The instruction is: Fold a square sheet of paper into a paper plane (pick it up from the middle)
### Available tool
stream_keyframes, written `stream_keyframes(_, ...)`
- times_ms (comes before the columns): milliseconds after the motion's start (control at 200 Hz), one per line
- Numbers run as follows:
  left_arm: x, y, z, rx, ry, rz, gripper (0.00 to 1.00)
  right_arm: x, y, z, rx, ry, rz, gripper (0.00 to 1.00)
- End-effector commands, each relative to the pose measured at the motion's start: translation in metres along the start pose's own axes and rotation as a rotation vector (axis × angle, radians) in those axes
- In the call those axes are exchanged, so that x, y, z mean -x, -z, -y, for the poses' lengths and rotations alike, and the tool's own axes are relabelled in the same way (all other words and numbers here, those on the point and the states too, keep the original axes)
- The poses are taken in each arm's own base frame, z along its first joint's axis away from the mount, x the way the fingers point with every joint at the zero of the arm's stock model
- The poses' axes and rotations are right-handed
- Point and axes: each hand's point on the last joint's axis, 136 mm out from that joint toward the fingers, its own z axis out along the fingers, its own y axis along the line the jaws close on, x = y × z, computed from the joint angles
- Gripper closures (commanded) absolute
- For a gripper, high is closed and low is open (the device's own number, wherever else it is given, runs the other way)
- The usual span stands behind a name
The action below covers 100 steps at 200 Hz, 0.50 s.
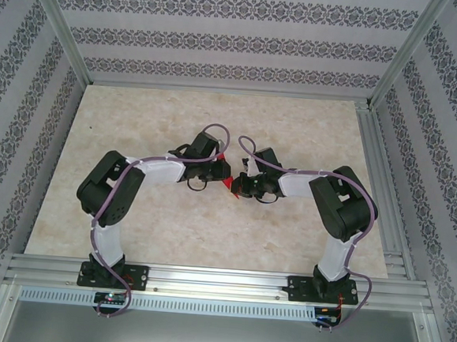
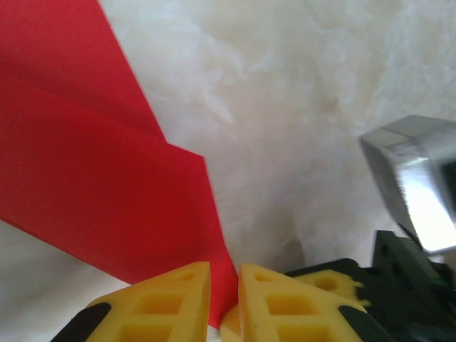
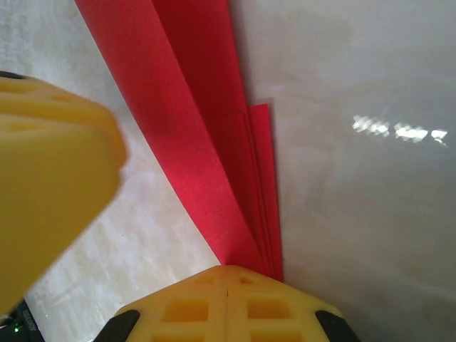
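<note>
Both jaws seemingly on paper plane (image 3: 199, 128)

Soft, even white light falls from above on the pale bench (image 1: 169, 222), the arms casting only faint shadows. Close up, the red paper plane (image 3: 206, 142) glows saturated. A glare streak (image 3: 399, 132) flares on the bench, and a yellow pincer finger (image 3: 50, 178) looms blurred, out of focus.

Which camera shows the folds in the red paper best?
Right wrist: the paper is close up, its stacked layers and edges distinct. Left wrist shows the paper as broad flaps with one crease; top external, as small red slivers.
</note>
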Motion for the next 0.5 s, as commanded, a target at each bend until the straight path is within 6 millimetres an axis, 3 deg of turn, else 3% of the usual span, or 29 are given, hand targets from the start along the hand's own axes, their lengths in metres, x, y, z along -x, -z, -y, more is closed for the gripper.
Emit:
stream_keyframes(0, 0.012, -0.009, 0.013, -0.055, -0.001, 0.022, 0.82, -0.044, -0.005, 0.058, -0.182, -0.14, -0.113, 0.96)
stream_keyframes(170, 0.004, -0.02, 0.004, -0.043, 0.015, -0.013, 0.82, -0.046, -0.005, 0.062, -0.194, -0.147, -0.118, 0.97)
stream_keyframes(495, 0.008, -0.019, -0.042, 0.115, 0.025, 0.028, 0.82, -0.058, -0.005, 0.077, -0.251, -0.158, -0.141, 0.97)
